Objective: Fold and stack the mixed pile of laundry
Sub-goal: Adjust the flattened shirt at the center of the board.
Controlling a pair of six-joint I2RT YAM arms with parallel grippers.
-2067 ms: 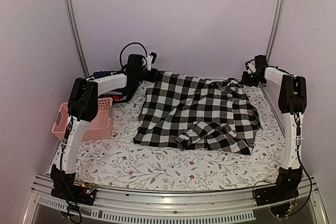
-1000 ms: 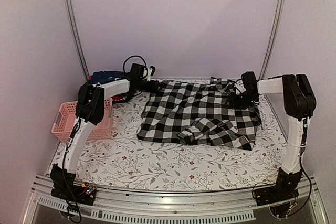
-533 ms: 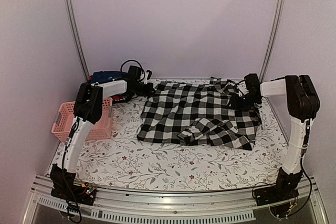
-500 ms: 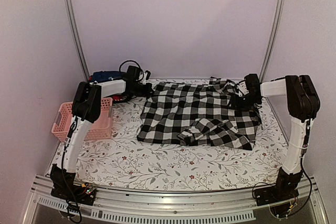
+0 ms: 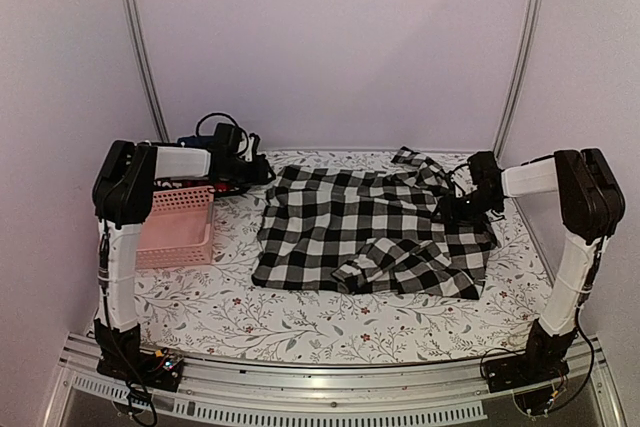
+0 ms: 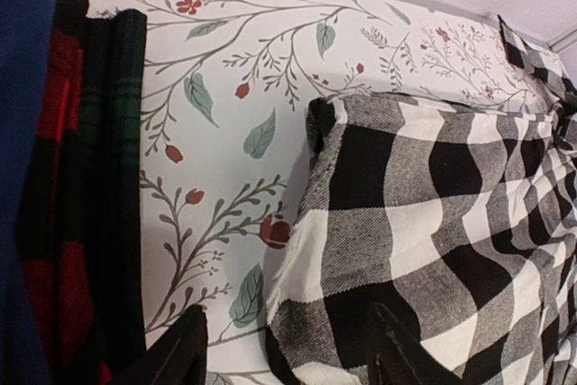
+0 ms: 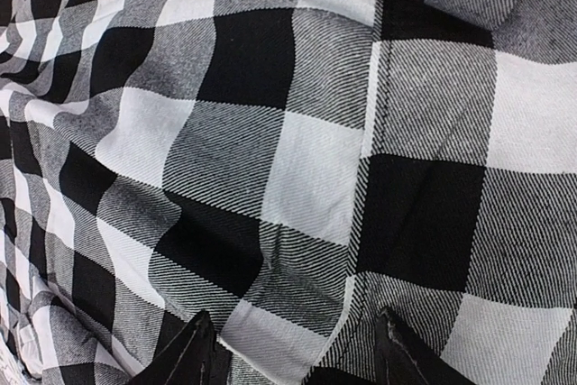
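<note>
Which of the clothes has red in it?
The plaid piece at the far left: it has red and black squares. The blue garment beside it has no pattern, and the big shirt in the middle is only black and white.

Table [image 5: 300, 319], floral-print cover. On it: checked shirt [image 5: 370, 232] spread at centre; pink basket [image 5: 180, 250] at left edge; red-and-black plaid piece [image 6: 54, 223] at far-left corner.

The checked shirt [image 6: 433, 223] fills the right half of the frame, one corner at the bottom between the left gripper's [image 6: 284, 358] spread fingertips. A red-and-black plaid piece [image 6: 81, 223] and blue cloth [image 6: 18, 178] line the left edge.
</note>
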